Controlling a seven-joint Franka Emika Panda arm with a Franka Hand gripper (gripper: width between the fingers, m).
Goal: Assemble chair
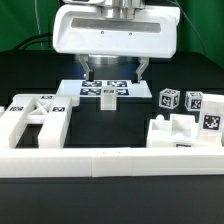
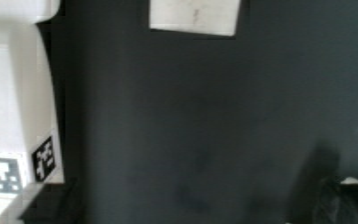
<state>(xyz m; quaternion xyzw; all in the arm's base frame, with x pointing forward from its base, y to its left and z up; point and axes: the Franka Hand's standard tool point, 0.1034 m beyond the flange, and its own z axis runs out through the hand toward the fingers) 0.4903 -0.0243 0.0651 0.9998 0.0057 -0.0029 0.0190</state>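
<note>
The chair lies in loose white tagged parts on the black table. A frame-like group (image 1: pixel 35 120) sits at the exterior view's left and a blockier group (image 1: pixel 185 132) at its right. Two small tagged pieces (image 1: pixel 168 98) (image 1: pixel 193 100) stand behind the right group. My gripper (image 1: pixel 114 72) hangs over bare table, in front of the marker board (image 1: pixel 108 90). It is open, with its dark fingers (image 1: pixel 85 68) wide apart and nothing between them. The wrist view shows mostly bare dark table, a white tagged part (image 2: pixel 7 110) along one edge and a white piece (image 2: pixel 197 15) at another.
A long low white border wall (image 1: pixel 110 162) runs across the front of the table. The arm's wide white housing (image 1: pixel 112 30) fills the upper middle of the exterior view. Dark cables hang behind it.
</note>
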